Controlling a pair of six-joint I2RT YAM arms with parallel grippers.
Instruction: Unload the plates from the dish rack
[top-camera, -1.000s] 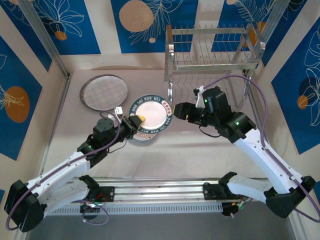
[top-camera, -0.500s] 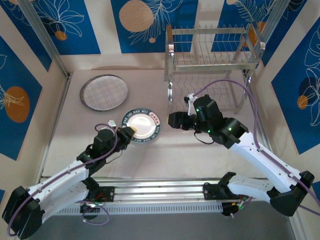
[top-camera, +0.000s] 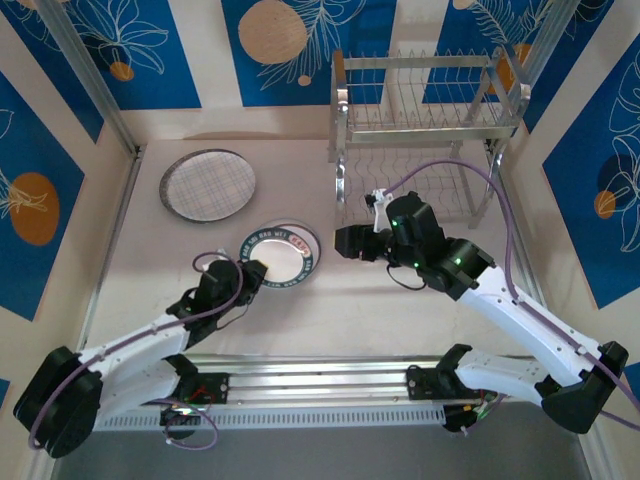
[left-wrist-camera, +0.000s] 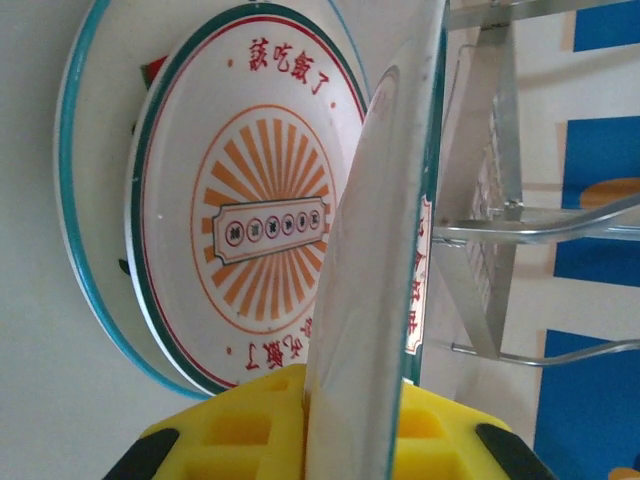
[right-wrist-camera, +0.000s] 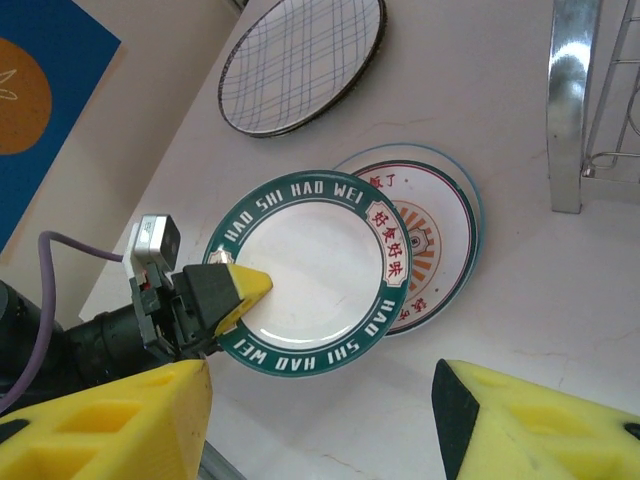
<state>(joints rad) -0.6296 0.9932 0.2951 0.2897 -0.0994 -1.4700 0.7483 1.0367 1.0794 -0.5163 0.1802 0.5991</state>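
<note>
The table (top-camera: 400, 300) is a pale beige, matte surface walled in by blue-and-cream panels, with an aluminium rail (top-camera: 320, 385) running along its near edge. Three things rest directly on it. A grid-lined plate (top-camera: 208, 185) lies flat at the far left, well apart from the rest. Near the middle lies a larger teal-edged plate (left-wrist-camera: 95, 250), flat on the tabletop, most of it covered by a smaller sunburst plate (right-wrist-camera: 425, 235) stacked on it. At the far right, against the back wall, the steel wire dish rack (top-camera: 430, 100) stands upright on its legs.
</note>
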